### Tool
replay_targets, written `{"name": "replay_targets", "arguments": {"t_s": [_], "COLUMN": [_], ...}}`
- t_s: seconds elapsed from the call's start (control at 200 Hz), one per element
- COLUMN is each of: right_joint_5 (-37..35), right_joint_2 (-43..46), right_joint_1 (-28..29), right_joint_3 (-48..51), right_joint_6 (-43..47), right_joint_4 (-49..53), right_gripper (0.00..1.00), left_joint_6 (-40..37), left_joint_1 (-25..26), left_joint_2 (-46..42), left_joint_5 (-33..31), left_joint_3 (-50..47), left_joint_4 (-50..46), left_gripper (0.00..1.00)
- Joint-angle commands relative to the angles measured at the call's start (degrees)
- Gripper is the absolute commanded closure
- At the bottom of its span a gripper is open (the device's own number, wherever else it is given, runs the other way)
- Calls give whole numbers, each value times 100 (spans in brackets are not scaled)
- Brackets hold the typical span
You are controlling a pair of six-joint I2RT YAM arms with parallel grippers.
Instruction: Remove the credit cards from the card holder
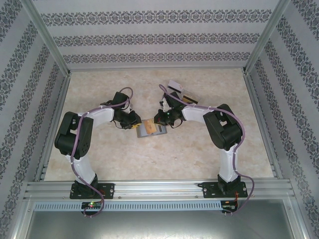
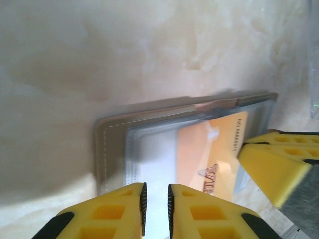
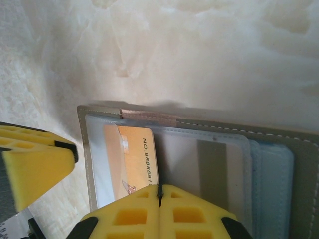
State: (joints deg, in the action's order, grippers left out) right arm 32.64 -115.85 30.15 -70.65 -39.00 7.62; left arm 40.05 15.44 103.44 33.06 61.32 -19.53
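**Both grippers meet at the open wallet, gold card in its sleeve**

The right gripper (image 3: 159, 195) has its yellow foam fingers pressed flat together, with no gap at the seam. Right under that seam runs the long edge of a thin gold-yellow plastic card (image 3: 130, 159), which sits inside the clear plastic sleeves (image 3: 189, 149). Whether the tips have caught the card or only bear on the sleeve cannot be told.

The left gripper (image 2: 155, 204) has its fingers a narrow slit apart over the sleeves, just beside the card. Whether anything is nipped in that slit cannot be told either. One right finger reaches in from the side and meets the card's corner.

Under both sets of fingertips and reaching past them lies the small flat grey bifold wallet (image 1: 151, 129). It is open on the table between the two grippers, with pale stitching along its edge. On the side of the right fingers away from the left gripper, a grey stripe (image 3: 212, 169) shows through the next sleeve.

Beyond the wallet spreads the beige marbled tabletop (image 2: 149, 50). Farther still, behind the right gripper, a few loose cards (image 1: 178, 90), pale and dark, lie well apart from the wallet.
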Motion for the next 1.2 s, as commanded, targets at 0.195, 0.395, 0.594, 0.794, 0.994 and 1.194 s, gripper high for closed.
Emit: {"name": "replay_targets", "arguments": {"t_s": [0.195, 0.395, 0.594, 0.794, 0.994, 1.194], "right_joint_5": [167, 389, 956, 1076, 1035, 1007], "right_joint_2": [80, 81, -33, -145, -166, -166], "right_joint_1": [8, -1, 7, 41, 61, 96], "right_joint_3": [-29, -41, 4, -8, -15, -95], "right_joint_6": [-6, -88, -410, -470, -367, -117], "right_joint_4": [-221, -353, -826, -904, -816, -600], "right_gripper": [100, 100, 92, 85, 84, 82], "left_joint_6": [64, 58, -97, -129, -148, -151], "left_joint_1": [243, 268, 268, 267, 267, 267], "left_joint_2": [147, 506, 697, 749, 753, 750], "left_joint_5": [420, 452, 224, 124, 80, 74], "left_joint_3": [164, 170, 157, 109, 142, 190], "left_joint_4": [176, 198, -7, -46, -93, -121], "left_gripper": [88, 91, 94, 95, 94, 94]}}
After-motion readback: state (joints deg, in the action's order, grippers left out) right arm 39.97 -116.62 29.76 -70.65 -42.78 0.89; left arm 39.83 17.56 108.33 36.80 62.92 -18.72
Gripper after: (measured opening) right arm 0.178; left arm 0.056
